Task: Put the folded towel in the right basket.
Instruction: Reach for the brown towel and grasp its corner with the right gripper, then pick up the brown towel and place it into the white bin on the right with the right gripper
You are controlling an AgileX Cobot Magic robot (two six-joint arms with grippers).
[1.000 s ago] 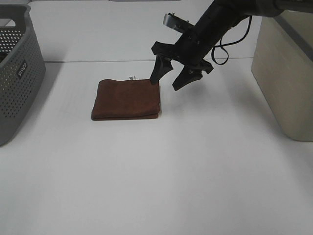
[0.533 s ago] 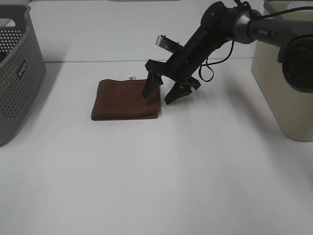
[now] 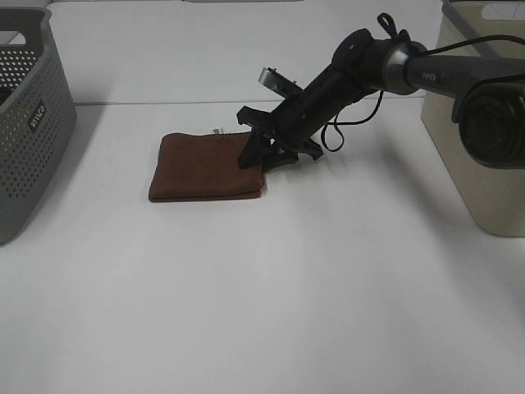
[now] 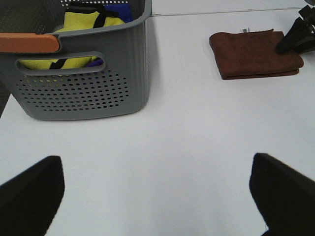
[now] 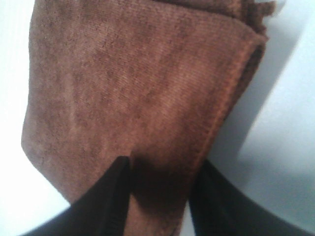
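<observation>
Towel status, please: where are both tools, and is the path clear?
Right tool open, straddling the towel at its right edge, not clamped. Left tool open, empty, near the gray basket. Nothing on the table between towel and right basket.

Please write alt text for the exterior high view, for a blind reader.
The right gripper, jaws apart, straddles the right edge of a folded brown towel on a white table. A grey perforated basket stands at left, a beige basket at right.
</observation>
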